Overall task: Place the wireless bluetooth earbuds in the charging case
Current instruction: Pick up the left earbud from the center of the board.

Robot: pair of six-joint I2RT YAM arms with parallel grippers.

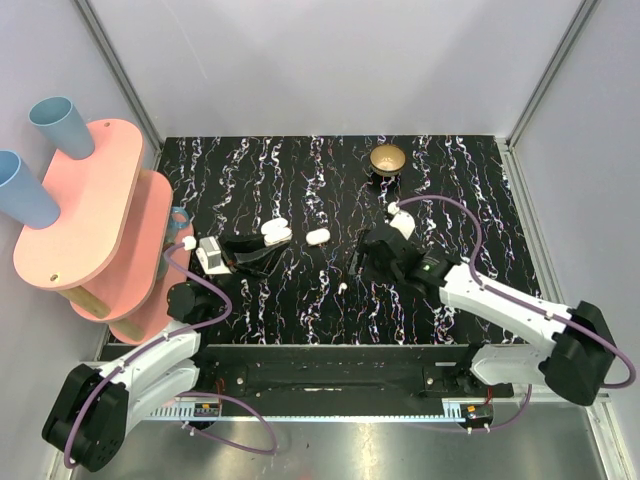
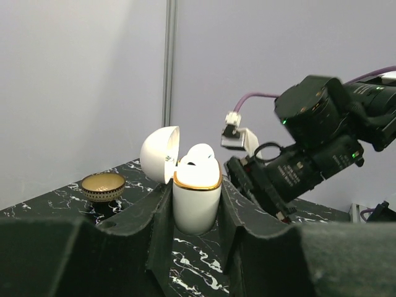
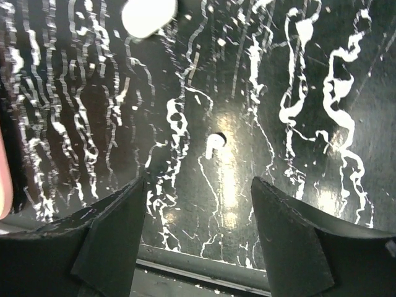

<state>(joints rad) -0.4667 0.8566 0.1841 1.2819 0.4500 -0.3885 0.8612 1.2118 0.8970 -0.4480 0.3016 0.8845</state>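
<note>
The charging case (image 2: 197, 204) is white with a gold rim and stands upright with its lid (image 2: 159, 152) open. A white rounded piece shows at its mouth. My left gripper (image 2: 197, 189) is shut on the case from both sides, left of the table's centre in the top view (image 1: 262, 245), where the case (image 1: 275, 233) also shows. One tiny white earbud (image 3: 215, 143) lies loose on the black veined tabletop, also visible from above (image 1: 341, 285). My right gripper (image 3: 198, 204) is open and empty, hovering over that earbud without touching it; it also shows in the top view (image 1: 375, 262).
A white oval object (image 1: 318, 237) lies just right of the case, also visible at the top of the right wrist view (image 3: 148, 15). A gold dish on a black base (image 1: 387, 158) stands at the back. A pink three-tier shelf (image 1: 90, 215) with blue cups (image 1: 60, 125) is at the left.
</note>
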